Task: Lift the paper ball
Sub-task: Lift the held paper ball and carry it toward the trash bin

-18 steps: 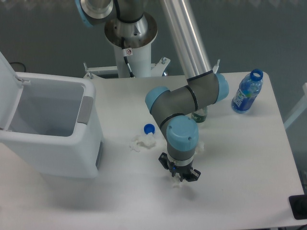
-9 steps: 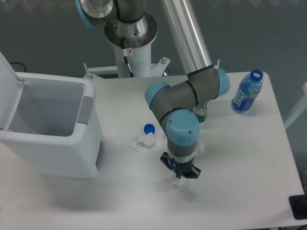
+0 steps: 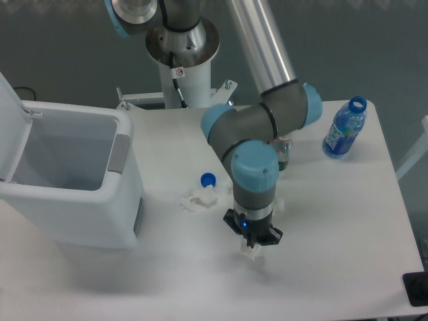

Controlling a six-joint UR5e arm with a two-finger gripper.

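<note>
At the far left, a white bin (image 3: pixel 73 194) with its lid raised is seen standing on the white table (image 3: pixel 334 234), its grey interior open to the camera. To its right, near the middle of the table, a blue bottle cap (image 3: pixel 208 179) is found lying just beside a ragged white paper wad (image 3: pixel 198 198), the two nearly touching. Further right, the arm's lower links are bent over the tabletop, and the gripper (image 3: pixel 252 246) is pointed straight down. The paper ball (image 3: pixel 251 251) is seen as a small white crumpled scrap directly under the black fingers, pinched between their tips; it is held clear of the table. A soft shadow is cast on the surface below it. Another white wad (image 3: pixel 278 204) is partly hidden behind the wrist, just to its right. A small green-tinted bottle (image 3: pixel 283 155) is largely covered by the grey elbow link. At the far right, near the table's rear corner, a capped blue-labelled plastic water bottle (image 3: pixel 344 129) is seen
</note>
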